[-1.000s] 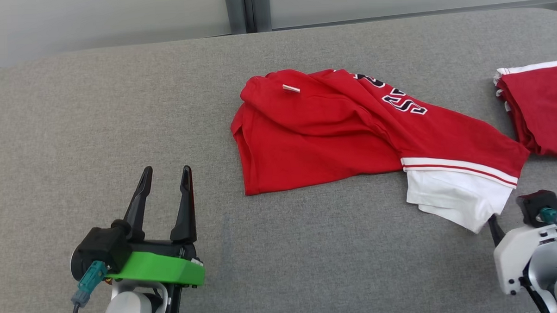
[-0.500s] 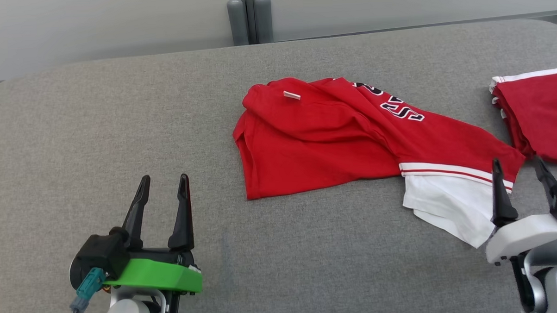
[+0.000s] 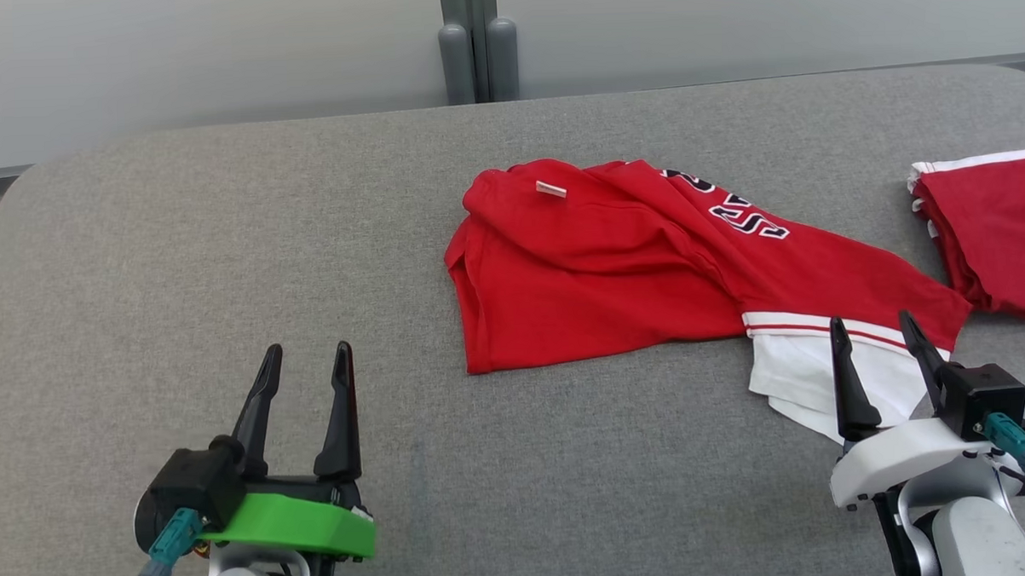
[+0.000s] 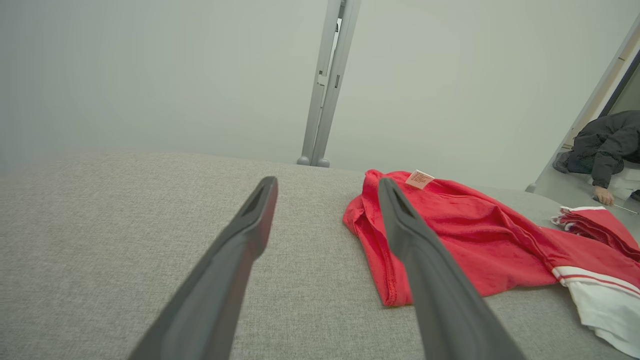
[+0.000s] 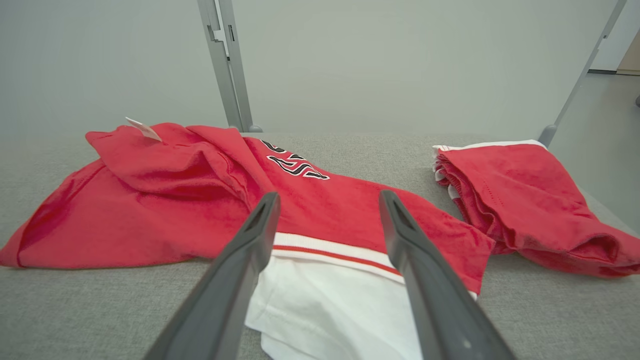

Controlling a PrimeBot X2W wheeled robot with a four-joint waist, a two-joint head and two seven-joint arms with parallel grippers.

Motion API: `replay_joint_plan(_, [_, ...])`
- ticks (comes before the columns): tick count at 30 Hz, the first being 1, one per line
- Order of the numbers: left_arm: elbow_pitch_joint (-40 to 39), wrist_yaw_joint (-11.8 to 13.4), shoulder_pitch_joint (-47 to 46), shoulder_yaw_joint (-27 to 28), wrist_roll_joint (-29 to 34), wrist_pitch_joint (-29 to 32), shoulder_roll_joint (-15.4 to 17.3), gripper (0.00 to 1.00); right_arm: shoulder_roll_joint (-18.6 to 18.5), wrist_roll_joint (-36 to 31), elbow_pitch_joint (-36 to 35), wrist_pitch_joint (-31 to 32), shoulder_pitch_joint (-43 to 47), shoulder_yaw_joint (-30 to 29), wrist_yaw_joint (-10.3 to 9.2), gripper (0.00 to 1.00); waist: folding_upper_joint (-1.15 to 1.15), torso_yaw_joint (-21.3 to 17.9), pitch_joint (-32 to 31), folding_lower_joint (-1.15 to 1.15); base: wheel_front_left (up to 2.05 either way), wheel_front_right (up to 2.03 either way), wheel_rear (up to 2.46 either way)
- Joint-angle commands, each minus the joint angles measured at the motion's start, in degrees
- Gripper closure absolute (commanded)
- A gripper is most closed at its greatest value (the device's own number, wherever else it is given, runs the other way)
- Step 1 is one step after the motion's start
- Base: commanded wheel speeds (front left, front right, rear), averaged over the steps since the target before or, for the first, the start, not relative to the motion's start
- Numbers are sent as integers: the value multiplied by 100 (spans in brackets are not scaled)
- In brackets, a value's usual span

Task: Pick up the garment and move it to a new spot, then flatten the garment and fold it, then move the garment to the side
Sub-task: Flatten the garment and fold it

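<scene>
The right gripper (image 3: 870,320) stands with its fingers spread and nothing between them, poised just short of the white sleeve (image 3: 792,372) that points toward the worktop's near right corner. The left gripper (image 3: 308,348) is equally wide and empty, well apart from the cloth over bare grey worktop (image 3: 179,248) near the front edge. The step in hand looks like the first pickup. To do it well, the right fingers should probably drop onto the sleeve by its red-striped band (image 3: 821,324) and pinch cloth that carries the body along. The left should cross to the near left hem corner (image 3: 474,368), so the T-shirt (image 3: 597,268) lifts from two points and does not hang in a rope. Both should close fully on fabric before rising, and the lift should head toward the open left half, away from the folded red garment (image 3: 1001,237) at the right edge, which lies almost touching it. The T-shirt sits right of centre, rumpled rather than flat: red, doubled over on itself with a ridge running back to front. A small pale label (image 3: 551,189) stands up near its far left corner, and black-and-white lettering (image 3: 736,212) is half swallowed by a fold.
</scene>
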Motion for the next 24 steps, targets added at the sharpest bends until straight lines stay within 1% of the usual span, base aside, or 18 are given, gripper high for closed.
replay_joint_plan(1, [27,-18,32,-15,43,0,18,0,-5,28,27,-44,6,-7,-11,0,0,-16,18,0,0,0,0])
replay_joint_plan(5, [290,-18,-226,-159,49,0,45,0,0,46,17,-49,-40,30,-11,0,0,-117,115,0,0,0,0])
replay_joint_plan(7, [606,-18,-471,-252,-39,0,83,0,3,80,-9,-60,-69,67,-11,0,0,-193,191,0,0,0,0])
replay_joint_plan(11, [1526,-18,-1248,-373,-255,27,133,0,6,91,-69,-67,-106,142,-11,0,0,-413,358,0,0,0,0])
replay_joint_plan(14, [2183,-19,-1991,-533,-551,424,158,0,9,144,-100,-38,-147,223,-11,0,0,-637,521,0,0,0,0])
replay_joint_plan(18, [2780,-18,-2821,-440,-931,932,164,0,15,214,-102,-69,-229,289,-11,0,0,-930,746,0,0,0,0])
replay_joint_plan(22, [3321,79,-3556,-362,-1120,1576,162,0,17,267,-54,-105,-293,350,-11,0,0,-1221,917,0,0,0,0])
replay_joint_plan(24, [3525,106,-3838,-364,-1152,1824,218,0,19,313,-41,-137,-339,398,-11,0,0,-1363,999,0,0,0,0])
